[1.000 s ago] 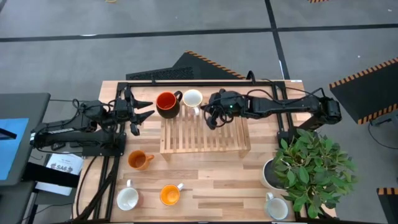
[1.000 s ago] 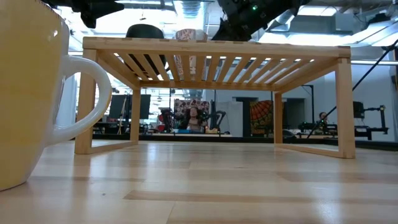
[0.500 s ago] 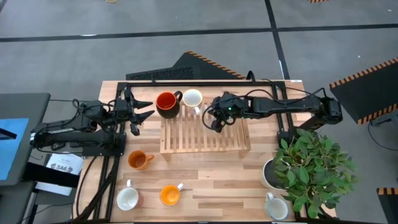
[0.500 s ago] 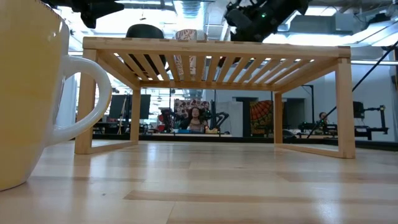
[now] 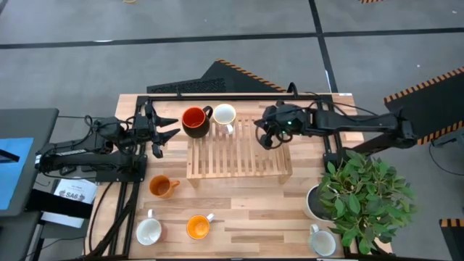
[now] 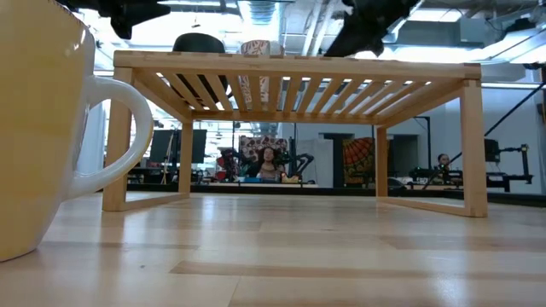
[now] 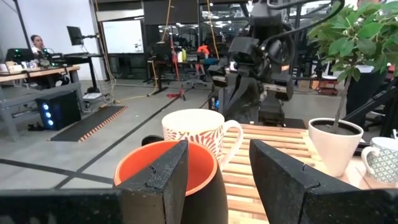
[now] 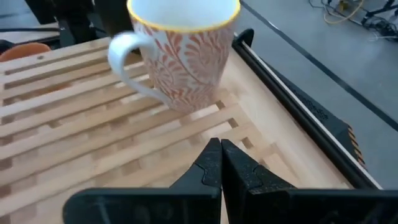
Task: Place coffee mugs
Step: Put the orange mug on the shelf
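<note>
I see a white ceramic mug with orange leaf pattern [image 8: 183,50], a dark round mug with red inside [image 5: 193,119], a pale slatted wooden rack [image 5: 239,156].

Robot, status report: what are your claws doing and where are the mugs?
Right gripper shut, empty, over rack. Left gripper open beside dark mug. Patterned mug on rack. Nothing blocking.

In the low view a pale mug [image 6: 38,128] sits so close that the picture's left and top edges cut off most of it, and the two mugs on the slatted rack [image 6: 290,64] show only as tops above its edge. In the left wrist view the dark mug [image 7: 180,180] is half hidden behind that arm's fingers [image 7: 155,183]. From above, the plant's leaves [image 5: 362,196] cover most of its white pot [image 5: 313,204].
</note>
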